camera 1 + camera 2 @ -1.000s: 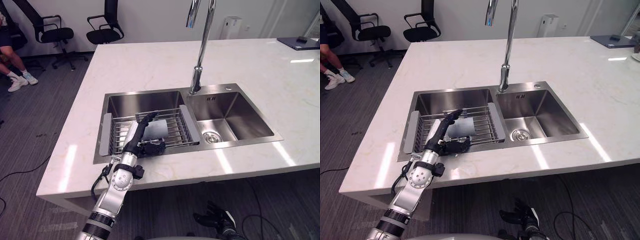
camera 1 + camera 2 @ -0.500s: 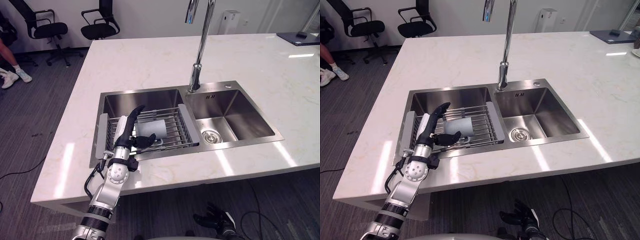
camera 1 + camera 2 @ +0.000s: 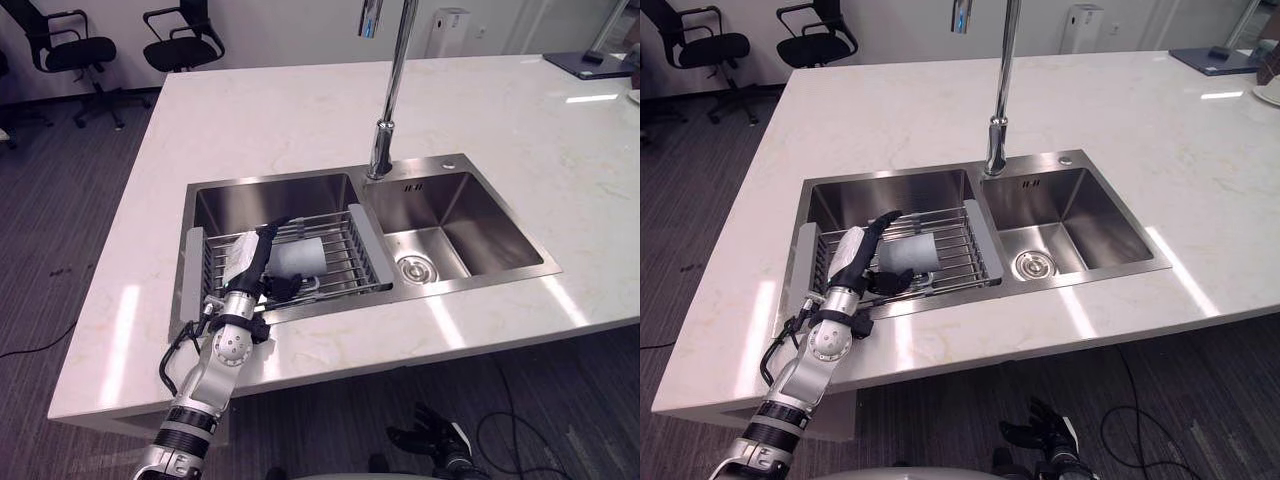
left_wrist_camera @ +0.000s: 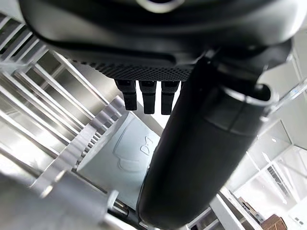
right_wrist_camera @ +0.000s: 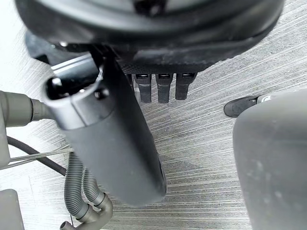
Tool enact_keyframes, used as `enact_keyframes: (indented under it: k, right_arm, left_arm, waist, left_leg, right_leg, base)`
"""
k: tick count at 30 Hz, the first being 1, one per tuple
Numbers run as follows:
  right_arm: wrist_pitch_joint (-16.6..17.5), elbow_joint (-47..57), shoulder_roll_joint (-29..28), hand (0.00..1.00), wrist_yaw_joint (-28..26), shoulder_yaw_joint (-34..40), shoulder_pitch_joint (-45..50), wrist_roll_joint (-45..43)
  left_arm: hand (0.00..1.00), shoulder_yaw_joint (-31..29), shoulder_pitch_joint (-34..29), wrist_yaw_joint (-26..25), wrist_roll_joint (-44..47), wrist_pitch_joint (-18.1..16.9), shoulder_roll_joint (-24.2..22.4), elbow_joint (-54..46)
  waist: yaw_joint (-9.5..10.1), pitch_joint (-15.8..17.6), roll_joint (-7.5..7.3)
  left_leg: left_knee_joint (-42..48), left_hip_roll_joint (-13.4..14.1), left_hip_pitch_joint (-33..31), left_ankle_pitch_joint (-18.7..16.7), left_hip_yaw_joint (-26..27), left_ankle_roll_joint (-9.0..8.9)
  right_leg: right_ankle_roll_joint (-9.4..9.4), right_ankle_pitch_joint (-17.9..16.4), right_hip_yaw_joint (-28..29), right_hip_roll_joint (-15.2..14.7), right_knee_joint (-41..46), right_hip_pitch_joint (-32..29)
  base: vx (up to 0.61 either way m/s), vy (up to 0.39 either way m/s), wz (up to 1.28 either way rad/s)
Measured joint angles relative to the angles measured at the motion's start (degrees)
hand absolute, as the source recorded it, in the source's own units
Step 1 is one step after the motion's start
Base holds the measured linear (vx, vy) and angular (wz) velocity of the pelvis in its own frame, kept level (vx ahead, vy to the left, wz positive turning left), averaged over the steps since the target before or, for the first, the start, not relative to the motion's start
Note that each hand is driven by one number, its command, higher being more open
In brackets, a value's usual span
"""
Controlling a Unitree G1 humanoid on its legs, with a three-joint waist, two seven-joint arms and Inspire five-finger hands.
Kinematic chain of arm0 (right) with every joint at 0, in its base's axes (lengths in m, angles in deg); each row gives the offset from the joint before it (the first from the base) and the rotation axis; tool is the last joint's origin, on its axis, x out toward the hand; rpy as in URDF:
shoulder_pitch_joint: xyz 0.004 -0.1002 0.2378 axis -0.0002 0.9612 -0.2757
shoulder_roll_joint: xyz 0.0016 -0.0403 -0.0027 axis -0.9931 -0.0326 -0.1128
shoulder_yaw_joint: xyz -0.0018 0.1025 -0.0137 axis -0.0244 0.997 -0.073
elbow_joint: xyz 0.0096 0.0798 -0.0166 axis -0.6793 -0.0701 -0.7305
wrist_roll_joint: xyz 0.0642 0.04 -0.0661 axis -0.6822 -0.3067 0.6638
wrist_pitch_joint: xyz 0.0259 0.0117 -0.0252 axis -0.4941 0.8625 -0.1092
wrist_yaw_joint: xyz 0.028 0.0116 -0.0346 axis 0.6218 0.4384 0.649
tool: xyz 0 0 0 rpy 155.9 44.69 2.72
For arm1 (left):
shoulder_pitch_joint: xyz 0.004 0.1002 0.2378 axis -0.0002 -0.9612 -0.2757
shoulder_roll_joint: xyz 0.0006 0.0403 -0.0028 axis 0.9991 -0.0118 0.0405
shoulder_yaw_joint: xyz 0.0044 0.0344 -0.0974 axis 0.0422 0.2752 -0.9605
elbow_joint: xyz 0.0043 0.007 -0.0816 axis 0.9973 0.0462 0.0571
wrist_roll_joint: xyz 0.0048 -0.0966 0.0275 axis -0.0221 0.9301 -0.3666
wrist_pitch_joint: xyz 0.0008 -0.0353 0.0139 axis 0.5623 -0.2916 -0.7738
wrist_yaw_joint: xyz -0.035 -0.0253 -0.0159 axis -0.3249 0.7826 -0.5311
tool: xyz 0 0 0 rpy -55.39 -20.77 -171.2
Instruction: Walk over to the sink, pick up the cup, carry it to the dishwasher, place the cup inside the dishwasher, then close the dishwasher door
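A pale grey cup [image 3: 297,258] lies on its side on the wire rack [image 3: 340,245] set across the sink's left basin [image 3: 270,200]. My left hand [image 3: 250,262] reaches in over the sink's front rim and rests at the cup's left side. Its fingers are straight and its thumb [image 3: 283,289] points along the rack just in front of the cup, so the hand is open. The left wrist view has the cup [image 4: 125,154] lying past the thumb [image 4: 201,143] on the rack's bars. My right hand [image 3: 430,438] hangs low by the floor, fingers relaxed.
A tall chrome faucet [image 3: 385,120] rises behind the divider between the basins. The right basin [image 3: 455,225] has a round drain [image 3: 412,268]. The white marble counter [image 3: 280,120] surrounds the sink. Two office chairs [image 3: 180,45] stand at the back left.
The view has shifted, bringing the counter closer. My left hand has shifted a little and still sits at the cup's left side. The cup has not moved.
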Motion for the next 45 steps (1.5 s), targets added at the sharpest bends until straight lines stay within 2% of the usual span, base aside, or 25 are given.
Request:
enact_keyframes:
  k: [12, 17, 22, 23, 35, 45]
  right_arm:
    - [0.4, 0.0, 0.9, 0.9, 0.0, 0.0, -0.2, 0.0]
    - [0.7, 0.0, 1.1, 0.9, 0.0, 0.0, -0.2, 0.0]
    - [0.9, 0.0, 1.7, 0.9, 0.0, -0.2, 0.1, 0.0]
    - [0.9, 0.0, 1.9, 0.9, 0.0, -0.2, 0.1, 0.0]
    - [1.2, 0.0, 2.6, 0.9, -0.3, -1.2, -0.2, 0.0]
    - [1.2, 0.0, 2.6, 0.9, -0.4, -1.2, -0.3, 0.0]
  left_arm:
    - [0.9, 0.7, 3.5, 0.2, -8.7, 1.6, 3.4, 2.3]
    - [0.9, 1.2, 6.5, 1.9, -10.2, 1.6, 4.7, 4.8]
    - [0.9, 4.6, 8.5, 3.5, -13.8, 0.8, 6.9, 6.2]
    - [0.3, 5.2, 9.0, 3.7, -14.8, 0.7, 7.3, 6.8]
    - [0.3, 9.8, 13.4, 5.9, -16.7, -2.8, 11.3, 9.2]
    - [0.3, 9.7, 13.6, 6.1, -11.5, -2.1, 11.8, 10.3]
  waist:
    - [-1.0, 1.4, 0.49]
    - [-1.53, 1.7, 0.64]
    - [-1.74, 1.9, 0.96]
    - [-1.77, 1.9, 0.97]
    - [-3.36, 2.0, 1.0]
    - [-3.8, 2.1, 1.19]
  left_leg:
    - [0.0, 0.0, 0.0, -0.1, 0.3, -0.1]
    - [0.0, 0.0, 0.0, -0.1, 0.9, -0.11]
    - [0.0, 0.0, 0.1, -0.1, 1.1, -0.11]
    - [0.1, 0.0, 0.1, -0.1, 1.1, -0.11]
    - [0.1, 0.0, 0.3, -0.1, 1.6, -0.09]
    - [0.1, 0.0, 0.9, -0.1, 1.6, -0.08]
  right_leg:
    - [-0.01, 0.0, 0.4, 0.0, 0.0, -0.2]
    - [0.05, 0.2, 1.0, 0.0, 0.0, -0.6]
    - [0.02, 0.3, 1.2, 0.0, 0.0, -0.6]
    - [0.03, 0.3, 1.2, 0.0, 0.0, -0.6]
    - [0.08, 0.9, 1.7, 0.0, -0.5, -0.5]
    - [0.01, 1.2, 1.7, 0.0, -1.1, 0.3]
  base:
    - [-0.01, -0.003, -0.01]
    - [-0.01, -0.008, -0.06]
    - [-0.01, -0.003, 0.0]
    - [-0.03, -0.014, -0.02]
    - [-0.02, -0.009, -0.02]
    - [-0.01, -0.007, 0.0]
